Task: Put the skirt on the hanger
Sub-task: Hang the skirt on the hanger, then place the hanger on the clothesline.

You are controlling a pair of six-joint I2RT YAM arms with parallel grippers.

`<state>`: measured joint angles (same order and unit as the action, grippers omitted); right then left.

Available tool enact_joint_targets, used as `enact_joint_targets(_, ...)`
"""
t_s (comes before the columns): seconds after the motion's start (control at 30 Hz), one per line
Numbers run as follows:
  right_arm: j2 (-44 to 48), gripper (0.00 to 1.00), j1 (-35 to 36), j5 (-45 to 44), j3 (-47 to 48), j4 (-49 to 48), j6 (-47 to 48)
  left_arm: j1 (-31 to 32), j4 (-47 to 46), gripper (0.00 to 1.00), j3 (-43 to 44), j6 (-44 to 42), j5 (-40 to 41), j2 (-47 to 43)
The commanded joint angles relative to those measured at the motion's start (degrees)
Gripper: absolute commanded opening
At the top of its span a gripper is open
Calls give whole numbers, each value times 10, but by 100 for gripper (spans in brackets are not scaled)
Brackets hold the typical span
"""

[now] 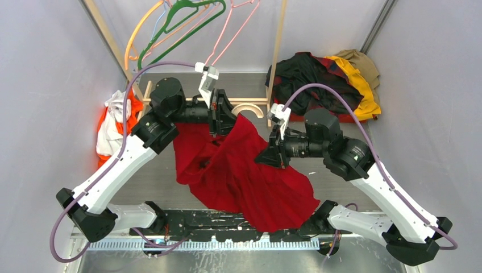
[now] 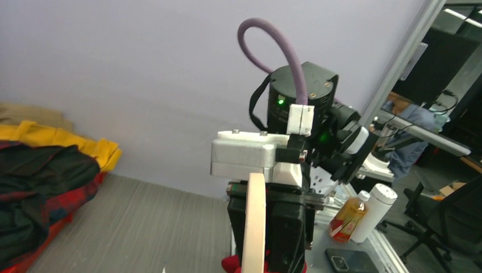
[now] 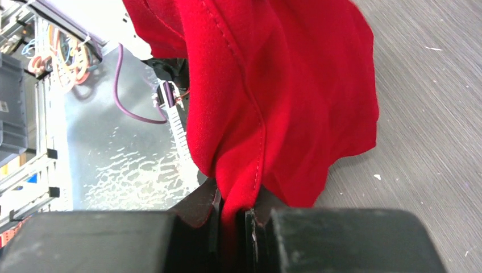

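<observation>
Skirt, bright red, hangs in the air above the surface; right jaws clench a fold, left jaws seemingly grasp the hanger toward the far edge. Thin pinch could slip, dropping fabric.

no readable text; bottle label too blurred to read.
</observation>
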<state>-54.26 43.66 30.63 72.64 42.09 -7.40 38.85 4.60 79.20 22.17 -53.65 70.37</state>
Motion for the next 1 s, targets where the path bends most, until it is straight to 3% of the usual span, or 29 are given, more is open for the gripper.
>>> enact_joint_targets(0.0,54,1,-6,-81,-10,-45,-30,-1,41,13,32,-55,72,-20)
enact_joint_targets(0.4,83,1,-6,-181,3,-21,-17,-2,88,36,38,-110,219,-73)
enact_joint_targets(0.7,71,1,-6,-253,69,12,-5,-1,106,36,13,-111,261,-103)
enact_joint_targets(0.97,-5,1,-6,-388,180,50,-1,-1,106,34,-35,-106,304,-105)
